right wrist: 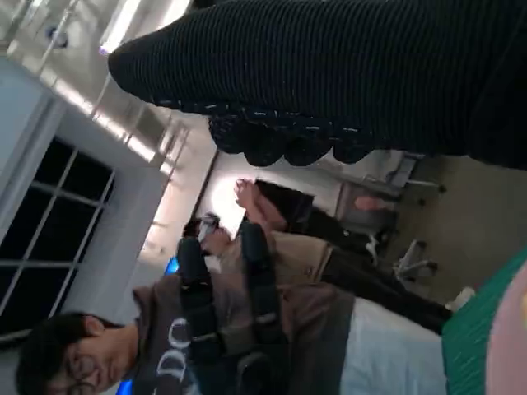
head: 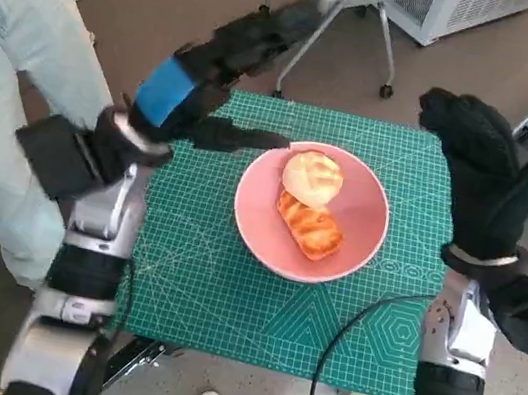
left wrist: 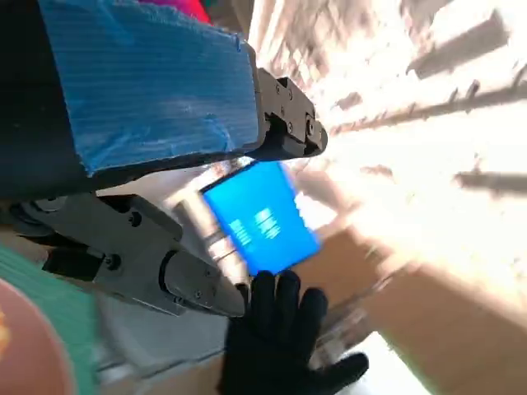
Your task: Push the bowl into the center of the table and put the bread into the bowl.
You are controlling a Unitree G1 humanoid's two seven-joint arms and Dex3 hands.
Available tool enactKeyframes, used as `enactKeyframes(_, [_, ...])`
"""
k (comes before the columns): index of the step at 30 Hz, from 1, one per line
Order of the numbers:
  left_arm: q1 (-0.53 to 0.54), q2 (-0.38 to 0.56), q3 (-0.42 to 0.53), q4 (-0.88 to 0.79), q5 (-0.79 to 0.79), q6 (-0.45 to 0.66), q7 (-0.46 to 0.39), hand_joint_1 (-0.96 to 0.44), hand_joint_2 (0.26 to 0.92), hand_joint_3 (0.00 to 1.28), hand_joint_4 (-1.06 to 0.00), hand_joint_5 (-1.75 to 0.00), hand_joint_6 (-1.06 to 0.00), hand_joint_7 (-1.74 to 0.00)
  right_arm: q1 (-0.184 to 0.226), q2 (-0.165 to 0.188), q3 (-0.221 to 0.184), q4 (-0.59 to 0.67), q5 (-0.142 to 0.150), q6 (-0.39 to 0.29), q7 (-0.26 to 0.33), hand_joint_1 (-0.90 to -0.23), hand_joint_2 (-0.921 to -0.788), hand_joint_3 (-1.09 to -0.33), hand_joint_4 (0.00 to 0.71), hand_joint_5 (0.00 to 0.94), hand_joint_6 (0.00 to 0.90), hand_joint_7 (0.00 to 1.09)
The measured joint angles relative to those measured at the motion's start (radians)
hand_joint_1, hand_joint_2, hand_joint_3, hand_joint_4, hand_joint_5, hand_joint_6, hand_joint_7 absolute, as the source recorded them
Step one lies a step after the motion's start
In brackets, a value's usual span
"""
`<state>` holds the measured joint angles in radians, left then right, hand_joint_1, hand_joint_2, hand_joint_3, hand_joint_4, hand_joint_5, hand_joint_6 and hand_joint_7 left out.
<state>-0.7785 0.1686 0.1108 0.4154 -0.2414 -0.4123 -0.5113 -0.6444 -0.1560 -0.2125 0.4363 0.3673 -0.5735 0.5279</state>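
Both hands, left [head: 195, 75] and right [head: 485, 179], raised, apparently empty-fingered; golden bread [head: 310, 205] fills pink bowl [head: 358, 239].

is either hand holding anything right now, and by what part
Nothing is held. The left hand and right hand are both raised with fingers apart, while both breads lie in the pink bowl.

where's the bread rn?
Head view: both bread pieces lie inside the pink bowl, mid-table on the green mat, between the two raised hands.

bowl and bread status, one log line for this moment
bowl: mid-table | bread: two pieces in bowl | left hand: raised, open | right hand: raised, open
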Motion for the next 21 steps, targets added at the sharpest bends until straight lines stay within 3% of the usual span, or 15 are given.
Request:
enactKeyframes(10, [0.034, -0.031, 0.007, -0.039, 0.007, -0.029, 0.088, -0.49, 0.921, 0.19, -0.17, 0.0, -0.3, -0.03, -0.007, 0.001, 0.009, -0.015, -0.014, 0.001, -0.015, -0.66, -0.921, -0.771, 0.213, 0.002, 0.082, 0.51])
enactKeyframes(21, [0.075, -0.058, -0.005, -0.061, 0.005, -0.029, 0.099, -0.55, 0.921, 0.2, -0.17, 0.0, -0.28, -0.04, -0.017, 0.001, 0.02, -0.039, -0.018, 0.014, -0.023, -0.662, -0.921, -0.761, 0.216, 0.002, 0.081, 0.54])
